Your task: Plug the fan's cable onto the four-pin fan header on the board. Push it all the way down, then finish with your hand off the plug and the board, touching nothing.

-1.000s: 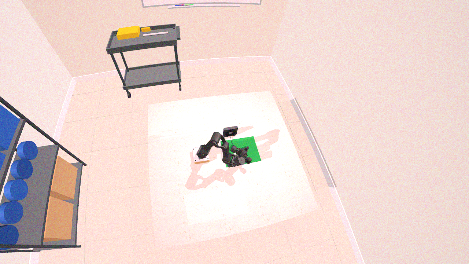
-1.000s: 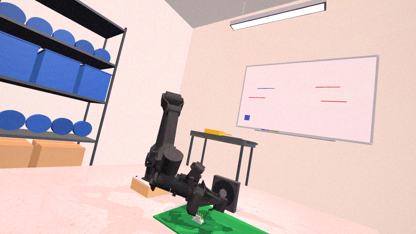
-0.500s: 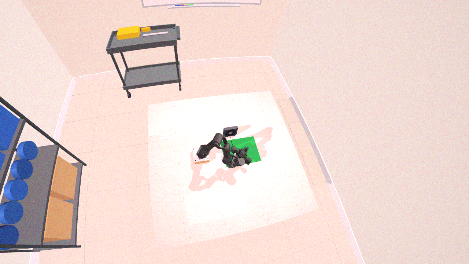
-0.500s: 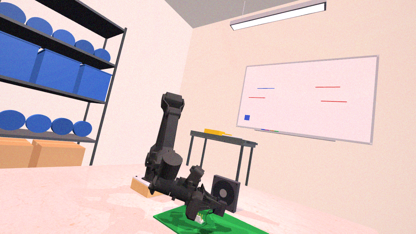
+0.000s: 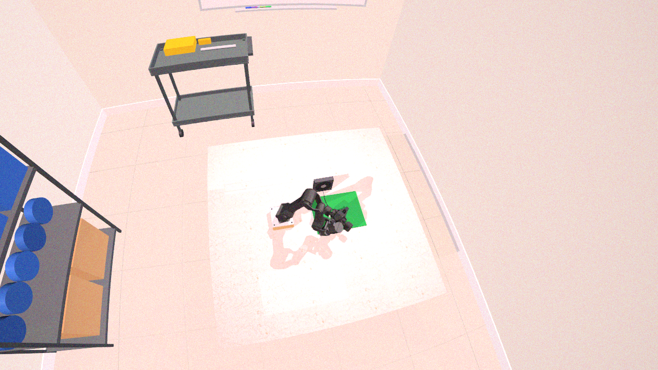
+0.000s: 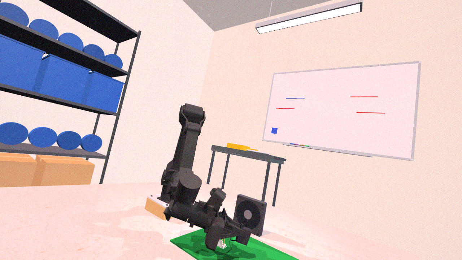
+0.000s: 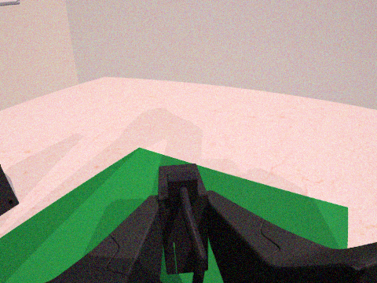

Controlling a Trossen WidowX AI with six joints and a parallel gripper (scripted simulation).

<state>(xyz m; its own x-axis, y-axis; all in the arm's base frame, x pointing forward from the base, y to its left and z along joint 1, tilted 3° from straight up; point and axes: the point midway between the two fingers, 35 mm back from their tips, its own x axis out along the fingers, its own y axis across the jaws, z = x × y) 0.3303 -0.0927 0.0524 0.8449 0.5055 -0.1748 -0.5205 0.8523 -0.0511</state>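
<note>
My gripper (image 5: pixel 330 215) (image 6: pixel 227 237) (image 7: pixel 181 203) is shut on the fan cable's black plug (image 7: pixel 177 173), low over the green board (image 5: pixel 354 206) (image 6: pixel 271 253) (image 7: pixel 251 196). The dark cable runs back from the plug toward the wrist camera. The white four-pin header (image 6: pixel 222 245) stands on the board close below the fingers, partly hidden by the nearer finger, with a little orange pin showing. The plug's lower end is hidden, so I cannot tell whether it touches the pins. The black fan (image 5: pixel 323 184) (image 6: pixel 248 213) (image 7: pixel 6 194) stands upright beside the board.
The arm's base sits on a tan block (image 5: pixel 282 226) (image 6: pixel 155 208) behind the gripper. The fan stands close to the gripper's side, its thin cable crossing the board edge. A grey cart (image 5: pixel 214 105) and a shelf rack (image 5: pixel 51 276) stand away from the work area.
</note>
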